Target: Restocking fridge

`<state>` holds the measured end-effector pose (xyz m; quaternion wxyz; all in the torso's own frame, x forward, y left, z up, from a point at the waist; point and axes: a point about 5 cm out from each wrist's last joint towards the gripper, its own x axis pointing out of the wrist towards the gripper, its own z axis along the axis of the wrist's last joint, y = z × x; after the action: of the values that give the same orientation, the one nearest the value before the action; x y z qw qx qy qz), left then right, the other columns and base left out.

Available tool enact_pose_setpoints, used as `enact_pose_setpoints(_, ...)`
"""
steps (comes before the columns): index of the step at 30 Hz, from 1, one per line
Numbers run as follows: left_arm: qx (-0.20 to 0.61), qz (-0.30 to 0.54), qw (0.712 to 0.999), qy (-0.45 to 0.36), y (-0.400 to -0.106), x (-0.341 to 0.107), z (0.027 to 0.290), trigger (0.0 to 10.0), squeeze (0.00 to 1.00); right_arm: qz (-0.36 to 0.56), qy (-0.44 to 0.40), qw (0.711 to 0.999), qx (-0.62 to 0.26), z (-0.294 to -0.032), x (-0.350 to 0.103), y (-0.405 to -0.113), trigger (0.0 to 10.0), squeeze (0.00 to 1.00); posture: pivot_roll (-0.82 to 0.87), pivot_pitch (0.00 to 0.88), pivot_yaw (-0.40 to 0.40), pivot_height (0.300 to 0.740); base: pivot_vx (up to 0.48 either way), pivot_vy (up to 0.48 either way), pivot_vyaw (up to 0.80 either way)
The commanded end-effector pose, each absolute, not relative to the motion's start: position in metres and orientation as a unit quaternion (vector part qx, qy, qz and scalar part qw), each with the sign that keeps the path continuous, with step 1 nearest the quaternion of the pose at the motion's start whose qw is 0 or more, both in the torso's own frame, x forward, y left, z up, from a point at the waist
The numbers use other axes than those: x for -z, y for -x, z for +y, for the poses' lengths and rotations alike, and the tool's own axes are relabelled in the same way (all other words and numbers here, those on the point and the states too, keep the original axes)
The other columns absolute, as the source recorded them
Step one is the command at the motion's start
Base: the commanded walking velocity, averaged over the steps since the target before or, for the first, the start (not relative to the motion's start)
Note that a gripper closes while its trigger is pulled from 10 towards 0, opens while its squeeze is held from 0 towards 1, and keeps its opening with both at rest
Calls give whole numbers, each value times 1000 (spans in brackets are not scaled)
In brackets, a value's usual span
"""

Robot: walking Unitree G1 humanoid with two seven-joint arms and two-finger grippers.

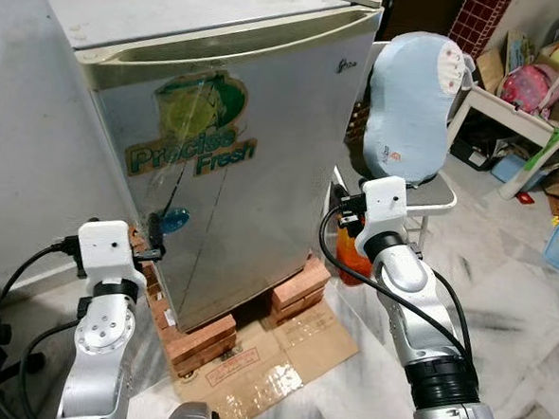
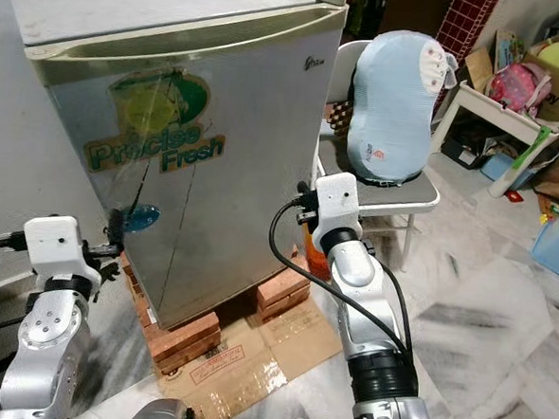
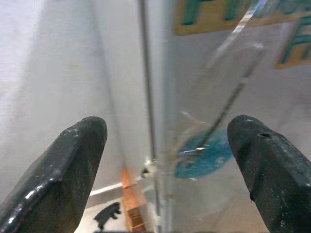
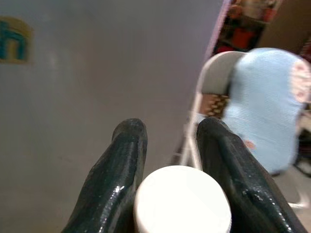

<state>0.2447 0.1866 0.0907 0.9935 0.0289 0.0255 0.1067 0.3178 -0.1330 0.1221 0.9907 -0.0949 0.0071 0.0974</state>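
Observation:
A small silver fridge (image 1: 225, 168) with a "Precise Fresh" sticker stands in front of me with its door closed. My left gripper (image 3: 167, 145) is open at the lower left edge of the door, one finger (image 3: 73, 155) on each side of the door's edge line. From the head, the left gripper (image 1: 154, 235) shows low beside the blue sticker. My right gripper (image 4: 172, 127) is shut on an orange bottle (image 1: 353, 255) with a white cap (image 4: 182, 199). It holds the bottle low at the fridge's right front corner, next to the chair.
The fridge rests on stacked bricks (image 1: 200, 342) over flattened cardboard (image 1: 270, 361). A folding chair (image 1: 432, 195) with a light blue cushion (image 1: 415, 94) stands close on the right. A white shelf (image 1: 513, 110) with clutter stands far right. A grey wall (image 1: 17, 155) runs along the left.

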Motion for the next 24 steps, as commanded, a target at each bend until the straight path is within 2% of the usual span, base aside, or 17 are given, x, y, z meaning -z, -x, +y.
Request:
enact_pose_setpoints(1,-98,23,995,-29,-246,-93,185,10000,0,-10,90,990,-105,-135,-128,-320,10000,0,42,23,-29,740,0,0,0)
enact_pose_setpoints(6,-90,26,996,-14,-246,-92,185,10000,0,-10,94,991,-99,-136,-127,-320,10000,0,40,28,-27,740,0,0,0)
enact_pose_setpoints(7,-89,32,995,-15,-246,-91,186,10000,0,0,71,992,-108,-136,-127,-319,10000,0,38,30,-27,740,0,0,0)
enact_pose_setpoints(14,-99,43,994,5,-279,-95,209,10000,0,-5,88,991,-105,-142,-127,-313,10000,0,18,41,-30,740,0,0,0)
enact_pose_setpoints(24,-109,41,993,35,-311,-104,220,10000,0,-4,93,991,-99,-146,-128,-310,10000,0,-5,42,-27,740,0,0,0)
